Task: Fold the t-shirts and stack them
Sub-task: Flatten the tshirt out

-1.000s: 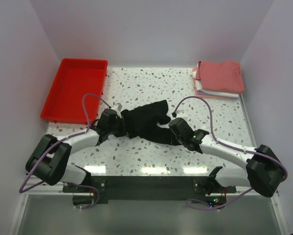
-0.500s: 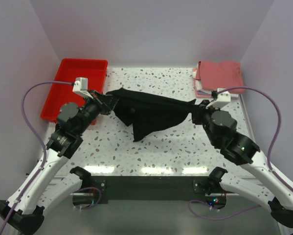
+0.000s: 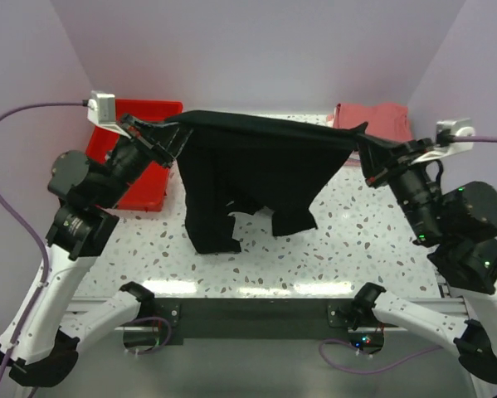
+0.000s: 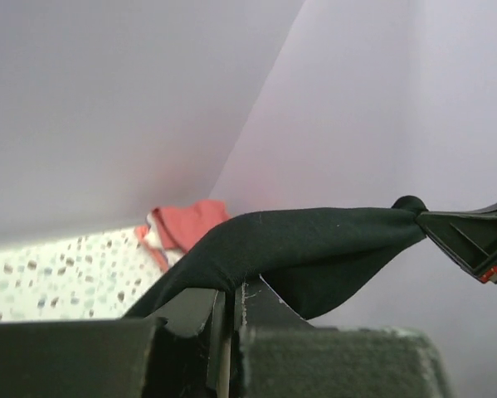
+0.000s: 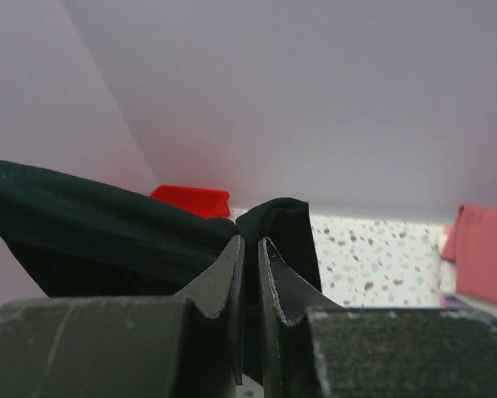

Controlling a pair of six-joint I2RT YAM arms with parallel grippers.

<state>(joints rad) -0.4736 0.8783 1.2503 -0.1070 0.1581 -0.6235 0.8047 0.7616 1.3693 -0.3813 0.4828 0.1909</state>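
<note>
The black t-shirt (image 3: pixel 248 170) hangs stretched in the air between my two grippers, its lower part dangling over the table. My left gripper (image 3: pixel 167 134) is shut on its left upper edge, the cloth pinched between the jaws in the left wrist view (image 4: pixel 314 249). My right gripper (image 3: pixel 371 156) is shut on its right upper edge; the cloth shows in the right wrist view (image 5: pixel 107 232). A stack of folded shirts (image 3: pixel 372 124), salmon-red on top, lies at the back right and partly behind the black shirt. It also shows in the left wrist view (image 4: pixel 186 228) and the right wrist view (image 5: pixel 484 257).
A red plastic tray (image 3: pixel 153 170) sits at the back left, partly behind my left arm; its corner shows in the right wrist view (image 5: pixel 194 199). The speckled table (image 3: pixel 348 240) lies under the hanging shirt. Pale walls enclose the back and both sides.
Both arms have risen and spread apart, lifting the black t-shirt from a bunched heap on the table to a stretched span hanging in the air.
</note>
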